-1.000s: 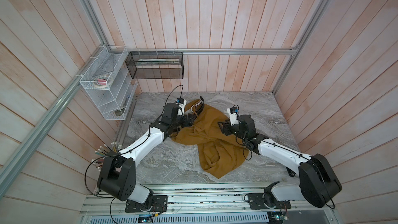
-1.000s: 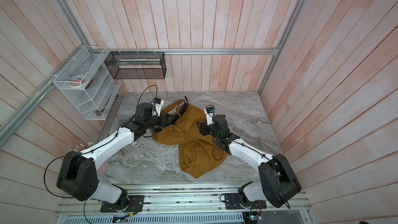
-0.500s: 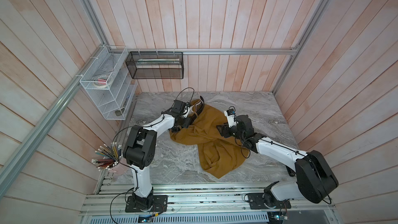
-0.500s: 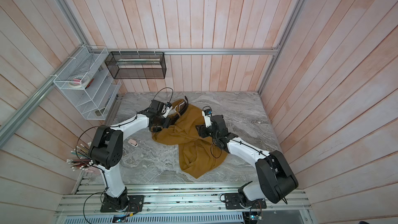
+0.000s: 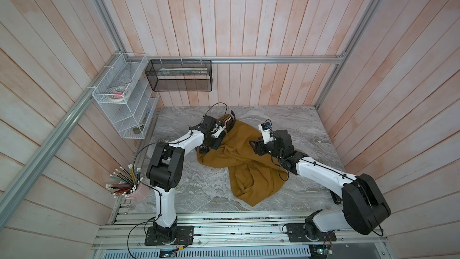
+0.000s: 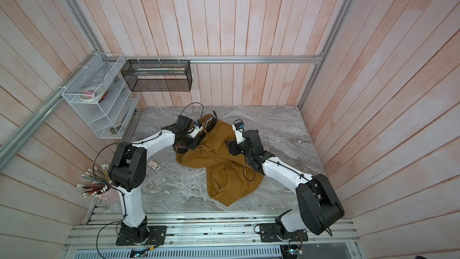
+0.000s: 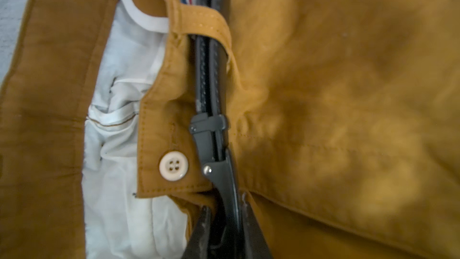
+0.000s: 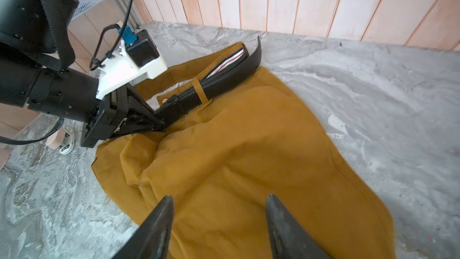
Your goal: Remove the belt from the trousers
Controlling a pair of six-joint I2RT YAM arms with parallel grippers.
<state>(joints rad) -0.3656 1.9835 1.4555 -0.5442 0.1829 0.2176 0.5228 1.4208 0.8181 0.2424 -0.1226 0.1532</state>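
- Left gripper [image 8: 161, 124] is pinching the buckle end of the black belt [image 8: 224, 80]. Its fingers [image 7: 199, 230] are pressing in from both sides with the strap sandwiched between them, no gap showing.
- Left arm [image 5: 184, 142] is reaching in low from the left side of the table toward the far end of the trousers, in both top views.
- Whitish lining [image 7: 119, 145] is showing where the waistband is lying open.
- Pale four-hole button [image 7: 173, 166] is sitting on the waistband flap, just beside the belt.
- Dark buckle [image 7: 207, 123] is sitting on the strap just past the fingertips.
- Beyond the buckle the belt is passing under a mustard belt loop [image 7: 201, 19] and running on along the waistband. Its far tip [image 8: 258, 46] is curling up off the fabric.
- Striped waistband tab [image 8: 229, 62] is peeking out right behind the strap.
- Mustard-brown trousers [image 5: 249, 165] are lying crumpled on the grey marble table [image 5: 199, 190], waist at the far side and legs trailing toward the near edge.
- Right gripper [image 8: 219, 198] is hovering over the middle of the trousers, well right of the belt, with its jaws standing wide apart and holding nothing. The tips are not touching the cloth.
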